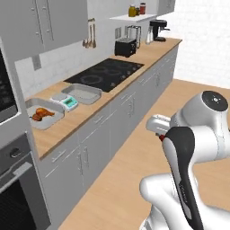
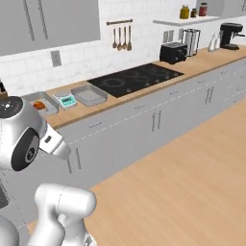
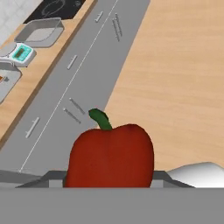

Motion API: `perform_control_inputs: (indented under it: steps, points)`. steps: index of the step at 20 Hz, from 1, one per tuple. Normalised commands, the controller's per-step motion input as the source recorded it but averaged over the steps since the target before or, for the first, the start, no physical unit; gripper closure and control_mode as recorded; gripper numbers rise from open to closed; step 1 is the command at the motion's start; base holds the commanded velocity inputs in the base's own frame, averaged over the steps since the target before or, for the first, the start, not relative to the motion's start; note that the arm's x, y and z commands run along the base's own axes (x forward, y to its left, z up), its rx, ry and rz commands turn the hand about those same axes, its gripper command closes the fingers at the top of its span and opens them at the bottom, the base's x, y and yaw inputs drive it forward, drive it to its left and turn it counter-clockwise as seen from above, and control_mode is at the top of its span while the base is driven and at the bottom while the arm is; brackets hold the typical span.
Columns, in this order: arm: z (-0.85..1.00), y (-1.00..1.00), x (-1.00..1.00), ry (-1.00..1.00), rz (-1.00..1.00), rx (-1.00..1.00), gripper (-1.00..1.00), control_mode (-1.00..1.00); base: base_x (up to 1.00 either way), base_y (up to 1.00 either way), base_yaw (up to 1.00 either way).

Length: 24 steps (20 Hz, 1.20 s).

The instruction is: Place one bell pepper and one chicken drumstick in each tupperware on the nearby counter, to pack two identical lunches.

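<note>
Claw: clamped on the red bell pepper, seen in the hand view; the pepper sits upright between the jaws, its green stem pointing away from the hand.
Pepper handling: judged light, firm and glossy, so likely slippery; the broad sides of the body are the place to hold, as now, not the thin stem.
Floor: pale wood, below the carried pepper; the arm is off the bench, above the floor in front of the grey cabinet fronts.
Bench: light-brown wood, well apart from the claw.
Nearer tupperware: grey tub holding an orange-brown chicken drumstick; it holds no pepper.
Scale: small, white, teal display, between the 2 tubs.
Farther tupperware: looks empty, just beside the black cooktop.
Next step, as judged: carry the pepper over 1 tub and release it low.
</note>
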Motion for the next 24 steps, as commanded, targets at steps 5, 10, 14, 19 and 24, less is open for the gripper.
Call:
perform_control_inputs:
  steps: [5,10,14,19,24]
  points:
    - [0.0,0.0,0.0,0.0,0.0,0.0,1.0,1.0,1.0,0.0,0.0]
    - [0.0,0.0,0.0,0.0,0.0,0.0,1.0,1.0,1.0,-0.2,0.03]
    - [0.0,0.0,0.0,0.0,0.0,0.0,1.0,1.0,1.0,-0.74,0.43]
    - [0.0,0.0,0.0,0.0,0.0,0.0,1.0,1.0,0.77,-0.54,0.63]
    - [0.0,0.0,0.0,0.0,0.0,0.0,1.0,1.0,0.86,-0.62,0.6]
